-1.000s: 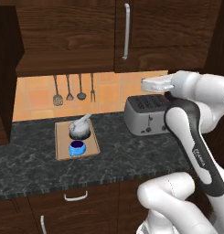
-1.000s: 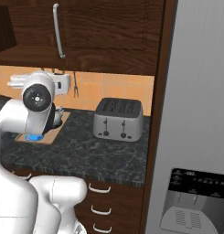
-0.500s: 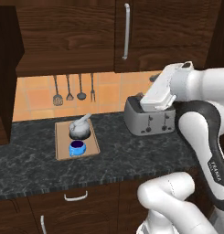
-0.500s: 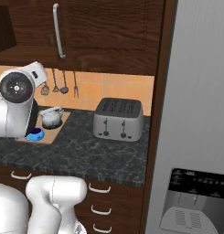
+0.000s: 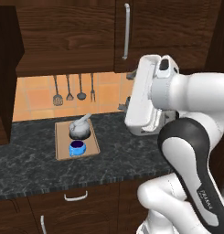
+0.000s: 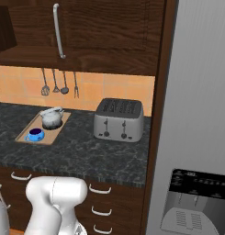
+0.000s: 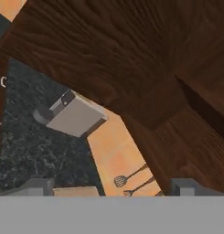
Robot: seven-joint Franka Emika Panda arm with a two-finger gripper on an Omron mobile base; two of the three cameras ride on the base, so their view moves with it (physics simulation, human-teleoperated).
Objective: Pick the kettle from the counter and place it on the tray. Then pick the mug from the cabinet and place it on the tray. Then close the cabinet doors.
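Rising at 4 o'clock in the left base view, the arm lifts its hand beside the open cabinet; kettle (image 5: 80, 128) and mug (image 5: 77, 148) sit on the tray (image 5: 63, 151).

Right base view reveals the toaster (image 6: 119, 120) on the counter (image 6: 81, 153).

Hand view: pincer (image 7: 111, 186) fingertips well apart, holding nothing.

**Arm swings up and leftward**

The arm's white forearm has risen in front of the toaster (image 6: 119, 120), hiding most of it from the left, while swinging clear of the kettle (image 6: 52, 117) and tray (image 6: 23, 136).
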